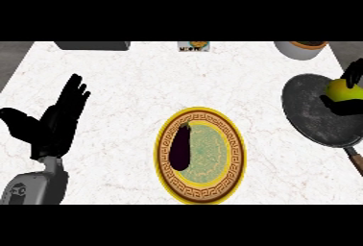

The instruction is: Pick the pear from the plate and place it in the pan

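Note:
A yellow-green pear point(341, 90) is over the dark round pan point(315, 110) at the right edge, with my right hand point(349, 104) curled round it; only fingers and thumb show, the rest is cut off by the frame. Whether the pear touches the pan's bottom I cannot tell. The gold-rimmed plate point(232, 158) lies at centre front and holds a dark purple eggplant point(182, 146) on its left half. My left hand point(53, 122) rests open at the left, fingers up, away from the plate.
The pan's handle point(355, 158) points toward the front right. A white pot point(300, 48) stands at the back right, a small box point(193, 46) at the back centre, a dark grey object point(93, 45) at the back left. The counter is white marble.

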